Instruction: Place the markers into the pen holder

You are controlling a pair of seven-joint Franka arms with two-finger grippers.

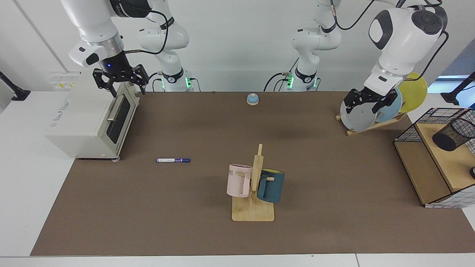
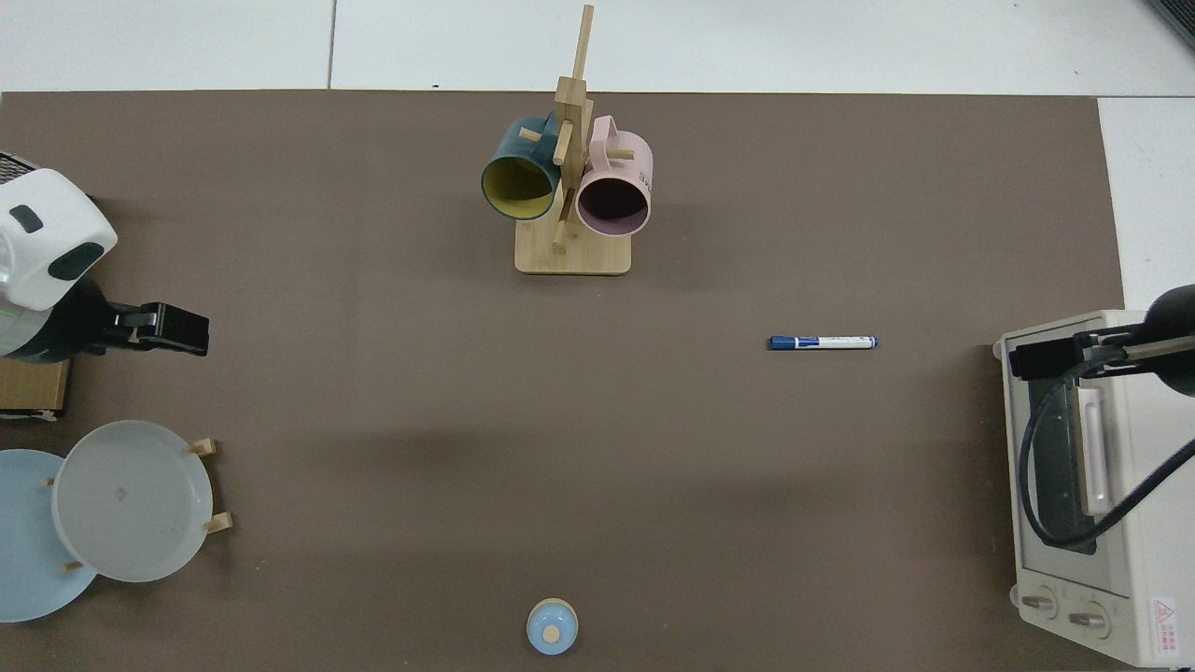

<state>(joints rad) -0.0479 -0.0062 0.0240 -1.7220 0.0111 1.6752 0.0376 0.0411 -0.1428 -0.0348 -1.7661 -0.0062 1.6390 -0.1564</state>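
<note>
White-barrelled marker (image 1: 173, 160) lay flat on brown mat, untouched, right gripper (image 1: 121, 82) jaws apart above toaster oven (image 1: 92, 116), left gripper (image 1: 369, 104) jaws apart before plates (image 1: 359, 115), waiting, mesh pen holder (image 1: 453, 134) far right.

pen holder (image 1: 454, 134) clipped by frame edge, marker (image 1: 173, 160) label print unreadable

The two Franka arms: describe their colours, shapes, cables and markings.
Both arms are glossy white rounded segments with black joint caps and silver wrist rings. Each ends in a black two-finger gripper: the right gripper has a small blue light on its black wrist, the left gripper hangs from a white wrist block. Black cables loop along both arms. Green lights glow at the two bases behind.
</note>
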